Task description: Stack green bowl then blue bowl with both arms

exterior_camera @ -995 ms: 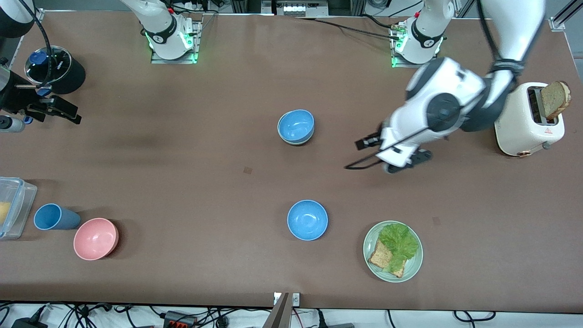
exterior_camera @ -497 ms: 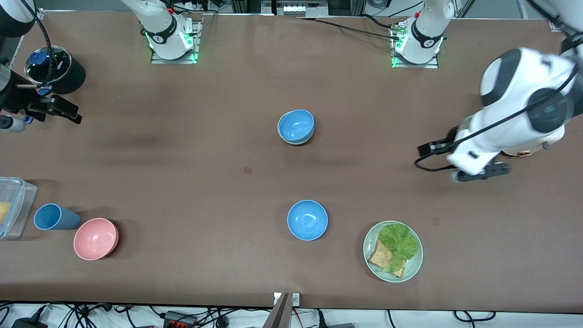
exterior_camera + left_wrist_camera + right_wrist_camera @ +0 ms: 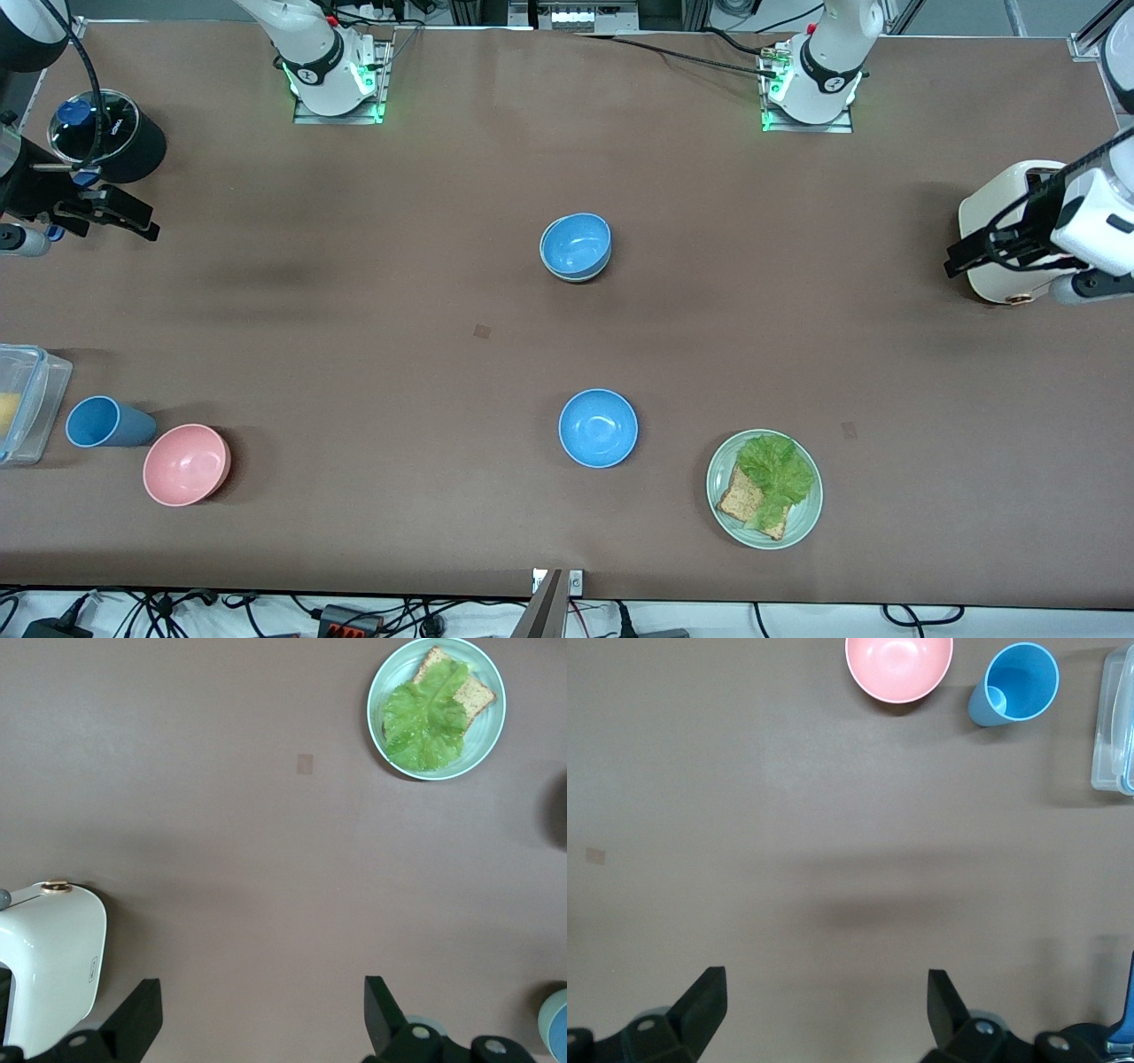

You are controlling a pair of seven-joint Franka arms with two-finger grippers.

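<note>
Blue bowl (image 3: 577,246) nested in green bowl (image 3: 567,275) mid-tabletop (image 3: 354,310); second blue bowl (image 3: 598,428) nearer camera. Bowls likely light, rigid, smooth: pinch rim. Left tool (image 3: 257,1019) over toaster (image 3: 997,221), fingers apart, empty. Right tool (image 3: 824,1014) apart, empty, waiting at right arm's end.

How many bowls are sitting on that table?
4, as far as shows. A blue bowl sits nested in the green bowl mid-table; another blue bowl lies nearer the front camera; a pink bowl sits beside the blue cup toward the right arm's end.
</note>
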